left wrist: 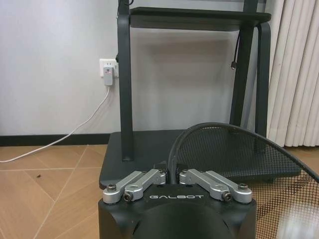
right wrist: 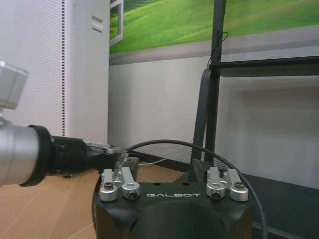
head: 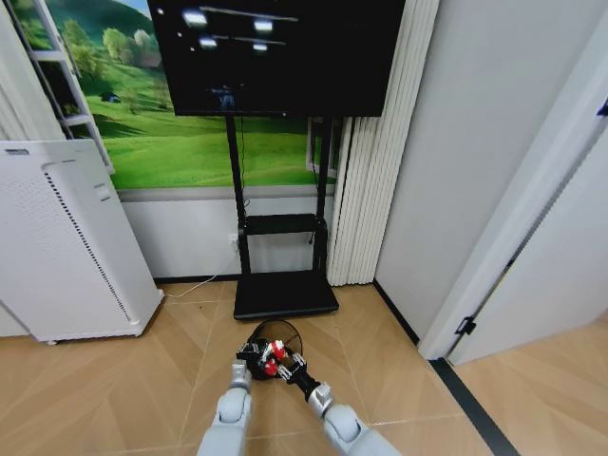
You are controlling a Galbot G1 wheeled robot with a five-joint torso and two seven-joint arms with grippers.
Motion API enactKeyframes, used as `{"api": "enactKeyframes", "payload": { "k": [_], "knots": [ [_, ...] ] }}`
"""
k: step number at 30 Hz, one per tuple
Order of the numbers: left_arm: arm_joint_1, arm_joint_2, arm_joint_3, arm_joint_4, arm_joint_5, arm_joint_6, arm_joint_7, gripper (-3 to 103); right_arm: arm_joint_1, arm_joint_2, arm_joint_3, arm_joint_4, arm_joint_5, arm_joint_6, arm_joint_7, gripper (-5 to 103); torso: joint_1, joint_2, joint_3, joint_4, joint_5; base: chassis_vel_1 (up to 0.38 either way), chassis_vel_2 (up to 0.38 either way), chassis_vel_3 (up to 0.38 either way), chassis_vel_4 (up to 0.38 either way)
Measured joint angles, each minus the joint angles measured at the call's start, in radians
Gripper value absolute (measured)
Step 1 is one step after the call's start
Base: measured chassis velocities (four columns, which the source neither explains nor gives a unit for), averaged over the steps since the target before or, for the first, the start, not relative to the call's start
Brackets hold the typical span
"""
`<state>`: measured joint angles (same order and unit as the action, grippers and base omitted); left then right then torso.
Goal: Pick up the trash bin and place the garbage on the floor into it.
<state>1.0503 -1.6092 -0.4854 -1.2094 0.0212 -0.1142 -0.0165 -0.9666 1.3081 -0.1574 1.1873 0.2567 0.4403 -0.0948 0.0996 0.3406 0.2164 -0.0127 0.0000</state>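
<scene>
Bin (head: 276, 335) rim in L hand (head: 253, 354)

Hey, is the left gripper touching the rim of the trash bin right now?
Touching. In the left wrist view the left gripper has its jaws closed on the trash bin rim, which runs straight between them.

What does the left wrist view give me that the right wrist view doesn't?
Left wrist alone: a wall socket with a white cable trailing to the floor, plus pleated curtains. Right wrist alone: the left gripper reaching in to the bin's rim, the white air purifier and the green landscape mural. Both: the trash bin close in front of the camera, and the black TV stand.
</scene>
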Motion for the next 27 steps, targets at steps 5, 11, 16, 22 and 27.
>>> {"api": "enactKeyframes", "payload": {
  "k": [5,11,16,22,27],
  "knots": [
    [0.003,0.000,-0.003,-0.003,-0.001,0.001,-0.001,6,0.010,0.005,0.018,-0.019,0.002,0.006,0.009,79,0.000,0.000,0.000,0.0000,0.0000,0.000,0.000,0.000,0.000],
    [0.030,0.006,-0.029,-0.058,0.009,0.000,-0.002,6,0.008,0.014,0.109,-0.101,-0.006,0.061,0.010,98,0.000,0.000,0.000,0.0001,0.0001,0.000,0.000,0.000,0.000],
    [0.091,0.060,-0.045,-0.151,0.024,-0.020,-0.014,6,-0.012,-0.016,0.194,-0.190,0.094,0.092,-0.067,100,0.000,0.000,0.000,0.0002,0.0002,0.000,0.000,0.000,0.000],
    [0.177,0.158,-0.086,-0.282,-0.061,-0.060,-0.029,6,-0.057,-0.077,0.327,-0.245,0.196,0.085,-0.093,100,0.000,0.000,0.000,0.0000,0.0002,0.000,0.000,0.000,0.000],
    [0.304,0.222,-0.108,-0.437,-0.104,-0.091,-0.037,6,-0.128,-0.140,0.443,-0.219,0.223,0.108,-0.095,100,0.000,0.000,0.000,0.0001,0.0001,0.000,0.000,0.000,0.000]
  ]
}}
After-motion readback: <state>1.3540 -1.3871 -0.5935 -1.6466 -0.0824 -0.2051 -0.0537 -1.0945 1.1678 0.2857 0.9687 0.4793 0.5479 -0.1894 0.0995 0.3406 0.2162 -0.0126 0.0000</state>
